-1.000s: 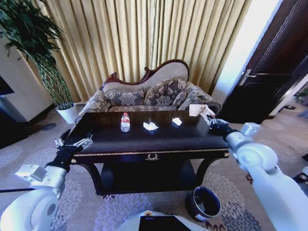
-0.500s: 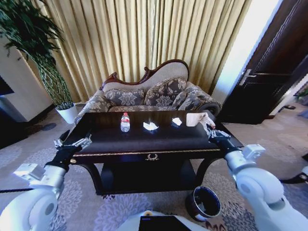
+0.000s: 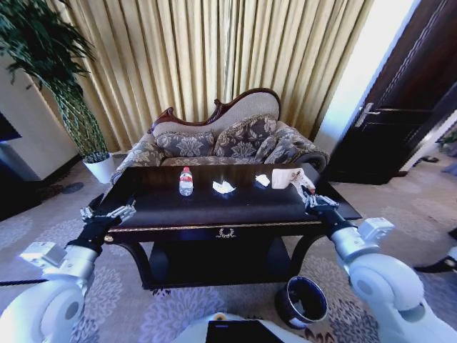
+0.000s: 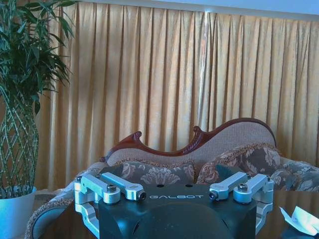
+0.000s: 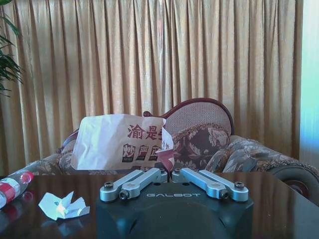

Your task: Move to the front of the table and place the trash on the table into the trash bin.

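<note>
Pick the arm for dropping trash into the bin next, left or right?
Right. The right claw is shut on a paper bag, and the trash bin sits on the floor below that arm. The left claw hangs open at the table's left end.

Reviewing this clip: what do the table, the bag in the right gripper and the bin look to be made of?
The table looks like dark lacquered wood: its glossy top mirrors the items on it, with gold trim. The bag held by the right gripper seems thin printed paper, creased and matte. The trash bin is dark brown with a shiny, probably metal rim; its body material is unclear.
</note>
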You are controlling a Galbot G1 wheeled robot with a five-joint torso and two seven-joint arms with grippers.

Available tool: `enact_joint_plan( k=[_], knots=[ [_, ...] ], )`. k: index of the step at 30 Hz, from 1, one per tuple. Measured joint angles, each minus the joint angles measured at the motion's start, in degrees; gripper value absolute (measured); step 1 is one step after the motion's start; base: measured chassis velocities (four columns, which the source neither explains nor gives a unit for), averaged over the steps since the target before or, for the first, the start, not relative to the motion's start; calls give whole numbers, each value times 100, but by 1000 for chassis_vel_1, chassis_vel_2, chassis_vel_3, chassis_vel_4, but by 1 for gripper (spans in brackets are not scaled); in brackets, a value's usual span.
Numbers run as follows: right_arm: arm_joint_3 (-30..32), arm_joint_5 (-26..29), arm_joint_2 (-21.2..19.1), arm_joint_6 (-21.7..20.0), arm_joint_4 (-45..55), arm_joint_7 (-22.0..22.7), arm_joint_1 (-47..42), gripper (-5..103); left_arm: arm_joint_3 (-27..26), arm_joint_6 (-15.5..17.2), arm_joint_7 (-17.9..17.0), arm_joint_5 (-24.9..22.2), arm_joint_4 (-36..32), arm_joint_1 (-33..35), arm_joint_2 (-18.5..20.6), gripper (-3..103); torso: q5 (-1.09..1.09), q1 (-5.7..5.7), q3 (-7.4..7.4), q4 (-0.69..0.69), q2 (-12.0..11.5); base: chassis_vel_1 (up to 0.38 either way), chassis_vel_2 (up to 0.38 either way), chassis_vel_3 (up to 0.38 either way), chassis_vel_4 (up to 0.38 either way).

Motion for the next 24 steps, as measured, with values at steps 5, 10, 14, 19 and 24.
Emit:
enact_joint_plan(
  k=[5,10,14,19,24],
  knots=[
    [14,-15,-2,-3,2,5,-3,0,13,0,12,0,0,-3,-5,100,0,0,0,-1,0,51,-63,-60,56],
    [21,-24,-3,-4,2,11,-6,0,18,0,24,2,0,-9,-12,100,0,0,0,-1,0,87,-73,-80,87],
    [27,-26,-3,-4,3,14,-18,0,17,-3,32,3,-1,-6,-14,100,0,-1,0,0,0,102,-96,-93,111],
    [35,-31,-5,-2,5,15,-26,0,17,-6,37,5,-1,-8,-23,100,0,0,0,0,0,121,-108,-106,113],
    [41,-36,-2,4,5,16,-34,0,18,-9,41,8,-1,-2,-31,100,0,0,0,0,0,110,-107,-113,110]
  ],
)
